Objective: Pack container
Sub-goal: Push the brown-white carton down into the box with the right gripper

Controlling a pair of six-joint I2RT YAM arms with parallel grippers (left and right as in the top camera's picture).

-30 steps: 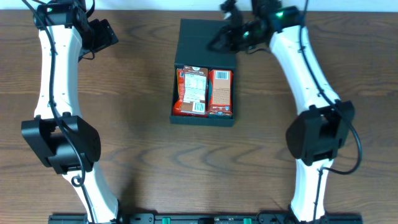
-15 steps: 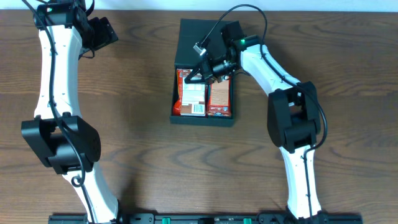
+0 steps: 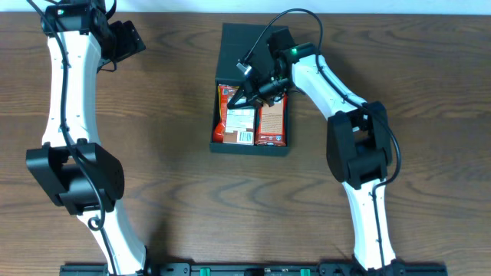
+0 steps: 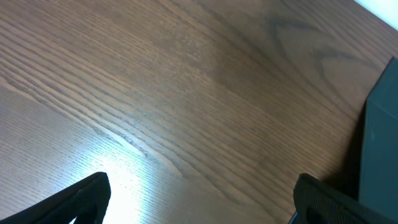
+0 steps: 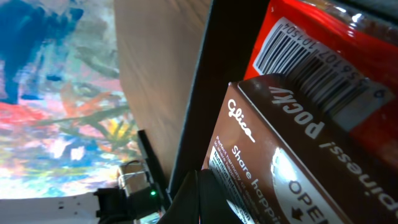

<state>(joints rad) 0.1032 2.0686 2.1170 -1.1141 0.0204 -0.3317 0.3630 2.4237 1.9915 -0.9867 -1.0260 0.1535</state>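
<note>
The container point(image 3: 250, 149) is a dark matte square box, flat on the worktop point(image 3: 169, 176) at its far middle; it stands open, the attached flap lid point(image 3: 238, 50) laid back beyond it. Red snack packs point(image 3: 239, 123) fill its inside.

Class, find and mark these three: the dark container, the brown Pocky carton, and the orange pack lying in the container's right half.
container point(image 3: 249, 149), overhead view, its lower wall in the picture.
Pocky carton point(image 5: 280, 168), right wrist view, its brown printed face.
orange pack point(image 3: 271, 123), overhead view, middle of its top face.
</note>
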